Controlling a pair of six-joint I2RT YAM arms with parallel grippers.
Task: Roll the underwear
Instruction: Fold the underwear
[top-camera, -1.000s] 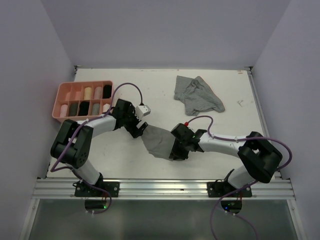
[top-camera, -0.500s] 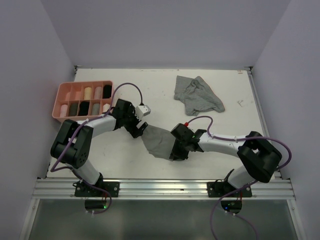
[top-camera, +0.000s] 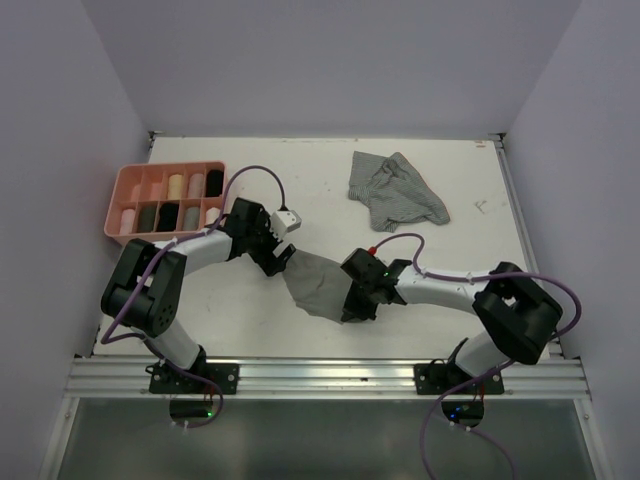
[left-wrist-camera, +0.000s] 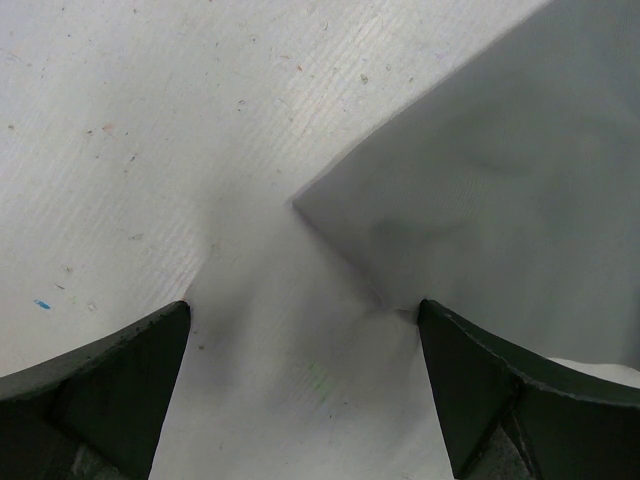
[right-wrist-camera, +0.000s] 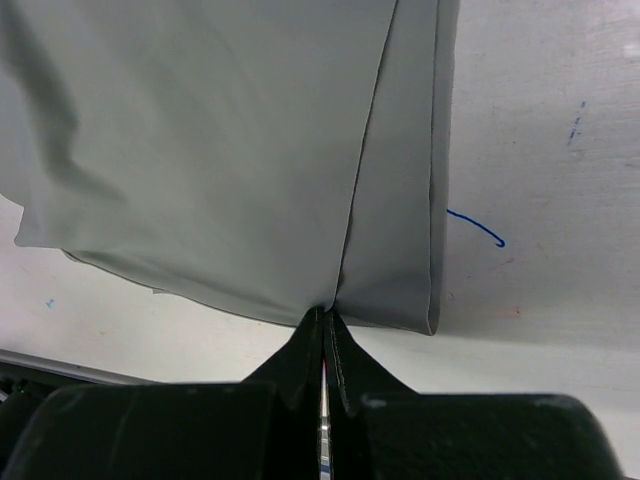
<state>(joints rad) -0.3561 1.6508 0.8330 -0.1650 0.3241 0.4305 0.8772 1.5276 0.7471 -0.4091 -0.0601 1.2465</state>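
A plain grey underwear (top-camera: 318, 283) lies flat in the middle of the table, with a folded strip along its right side (right-wrist-camera: 400, 200). My right gripper (top-camera: 352, 306) is at its near right edge. Its jaws are shut, and the hem is pinched between the tips (right-wrist-camera: 325, 320). My left gripper (top-camera: 282, 262) stands open low over the table at the garment's far left corner (left-wrist-camera: 300, 205). The right finger (left-wrist-camera: 500, 400) touches the cloth edge and nothing lies between the fingers (left-wrist-camera: 305, 335). A second, grey striped underwear (top-camera: 396, 190) lies crumpled at the back.
A pink tray (top-camera: 124, 185) with compartments holding several rolled garments stands at the back left, close to the left arm. White walls close in the table on three sides. A blue pen mark (right-wrist-camera: 478, 228) is on the table beside the grey cloth.
The right gripper's jaws have closed on the near edge of the grey underwear. Both arms have hardly moved and the left gripper stays open.
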